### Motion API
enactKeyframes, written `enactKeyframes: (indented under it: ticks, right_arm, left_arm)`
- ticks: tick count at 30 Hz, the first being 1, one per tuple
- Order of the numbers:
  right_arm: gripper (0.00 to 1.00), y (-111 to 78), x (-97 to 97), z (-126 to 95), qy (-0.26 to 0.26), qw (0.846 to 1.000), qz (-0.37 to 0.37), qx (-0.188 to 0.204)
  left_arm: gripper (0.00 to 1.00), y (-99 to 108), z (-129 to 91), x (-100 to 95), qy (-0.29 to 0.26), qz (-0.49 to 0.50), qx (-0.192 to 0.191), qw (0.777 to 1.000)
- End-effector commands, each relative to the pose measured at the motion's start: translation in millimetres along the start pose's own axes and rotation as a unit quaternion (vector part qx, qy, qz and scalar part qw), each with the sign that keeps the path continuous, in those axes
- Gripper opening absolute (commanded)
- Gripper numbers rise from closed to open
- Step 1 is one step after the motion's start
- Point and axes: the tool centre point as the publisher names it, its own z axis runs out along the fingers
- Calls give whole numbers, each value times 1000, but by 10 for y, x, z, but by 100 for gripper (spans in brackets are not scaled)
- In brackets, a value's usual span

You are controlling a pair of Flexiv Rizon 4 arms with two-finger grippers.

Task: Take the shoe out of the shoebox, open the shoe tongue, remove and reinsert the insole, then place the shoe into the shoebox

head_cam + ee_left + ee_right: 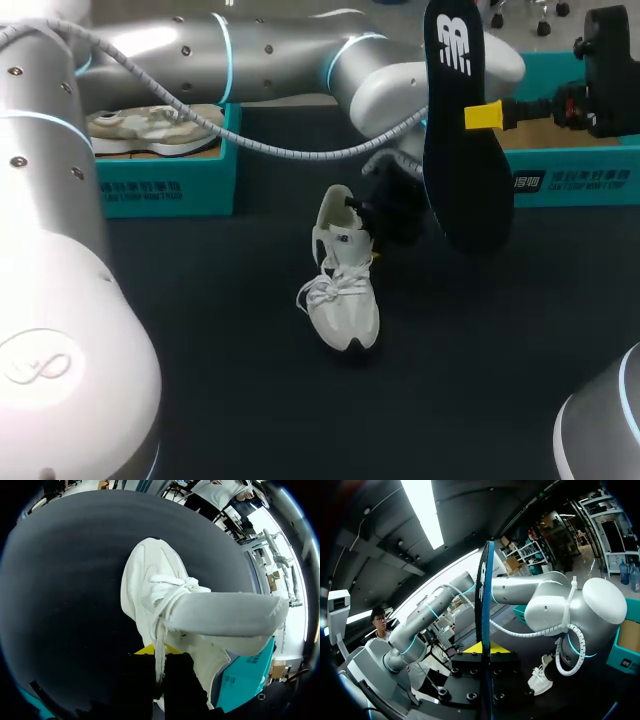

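Note:
A white shoe (345, 290) stands on the black table near the middle, toe toward the front. My left gripper (369, 251) is down at its heel end, shut on the edge of the shoe's opening. In the left wrist view the fingers (159, 656) pinch that white edge, and the tongue (225, 617) juts out beside them. My right gripper (484, 116) is raised at the back right, shut on the black insole (463, 140), which hangs upright in the air. Seen from the right wrist, the insole (484, 620) is edge-on between the yellow tips (484, 649), with the shoe (540, 678) below.
A teal shoebox (165, 180) at the back left holds another shoe (150, 126). A second teal box (575, 172) stands at the back right, behind the insole. My left arm (290, 55) spans the back of the table.

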Motion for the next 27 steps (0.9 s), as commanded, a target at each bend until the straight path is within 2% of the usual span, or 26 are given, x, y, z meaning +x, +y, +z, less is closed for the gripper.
enactKeyframes:
  ticks: [1,2,12,26,27]
  right_arm:
    - [0,6,-7,20,-1,1000,1,1]
    - [0,6,-7,20,-1,1000,1,1]
    - [0,6,-7,20,-1,1000,1,1]
    - [0,6,-7,20,-1,1000,1,1]
    - [0,6,-7,20,-1,1000,1,1]
  left_arm:
    - [0,-4,-20,53,-22,14,11,1000]
    - [0,-8,-35,70,-35,21,13,999]
    - [0,-8,-35,70,-35,21,13,999]
    - [0,-96,36,13,7,71,9,997]
    - [14,-95,42,9,7,71,9,997]
